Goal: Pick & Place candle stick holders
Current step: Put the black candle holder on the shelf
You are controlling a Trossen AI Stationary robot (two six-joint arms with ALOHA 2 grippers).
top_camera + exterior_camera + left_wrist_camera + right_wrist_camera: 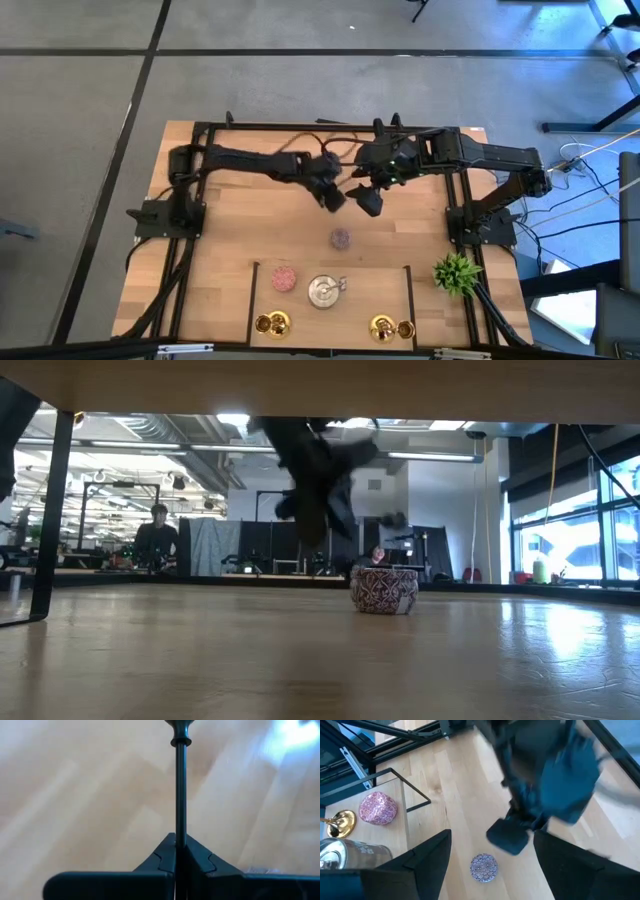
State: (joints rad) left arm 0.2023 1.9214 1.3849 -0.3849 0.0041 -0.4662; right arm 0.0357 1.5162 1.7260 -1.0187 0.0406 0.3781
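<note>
The black candle stick holder with the thin stem (180, 795) is in my left gripper (333, 197), above the table's middle; its dark end (367, 203) sticks out toward the right. My right gripper (385, 172) is open and empty, close beside it and higher up. One mauve glittery holder (341, 238) stands on its base on the bare wood below both grippers and shows in the right wrist view (484, 868). A pink holder (285, 278), the silver holder (323, 291) and gold holders (272, 323) (385, 327) stand near the front edge. My left gripper pinches the black holder's thin stem (180, 827) between its two shut fingers. The stem runs out along the fingers, past their tips, to a small knob (180, 727). The holder is lifted clear of the table.
A thin black wire frame (255, 290) borders the front area where the pink, silver and gold holders stand. A green spiky plant (457, 272) stands at the front right. Black arm mounts sit at both table sides. People show in the room beyond the table.
</note>
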